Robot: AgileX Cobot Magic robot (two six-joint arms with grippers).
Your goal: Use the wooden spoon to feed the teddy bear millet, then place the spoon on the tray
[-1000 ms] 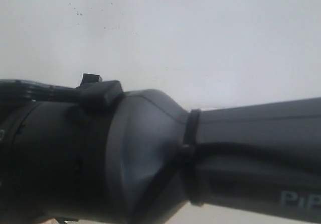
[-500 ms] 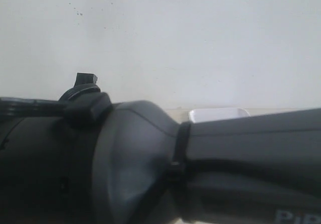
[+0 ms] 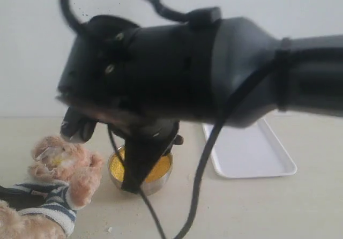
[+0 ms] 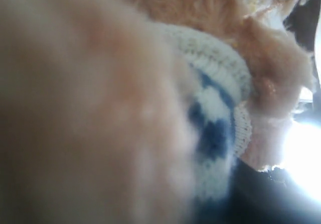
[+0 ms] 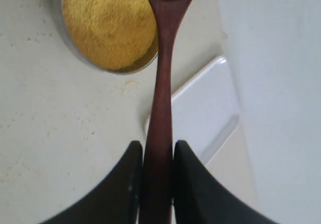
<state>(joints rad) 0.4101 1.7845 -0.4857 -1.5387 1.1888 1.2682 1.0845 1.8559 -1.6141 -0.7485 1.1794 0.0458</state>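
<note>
Pinching of the wooden spoon (image 5: 163, 73), stiff and light, at its thin handle by the right gripper (image 5: 158, 148) is noted; left jaws cannot be told.

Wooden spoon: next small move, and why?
Probably dip the wooden spoon down into the millet: the right end effector grips its handle, the spoon's bowl sits over the grain's edge, and the visible part carries no grain.

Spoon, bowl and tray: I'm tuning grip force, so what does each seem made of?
The wooden spoon looks like dark reddish-brown wood, smooth with a faint sheen. The bowl seems steel: grey, reflective rim. The tray is probably plastic: plain white, smooth, lightly glossy, rounded rim.
</note>
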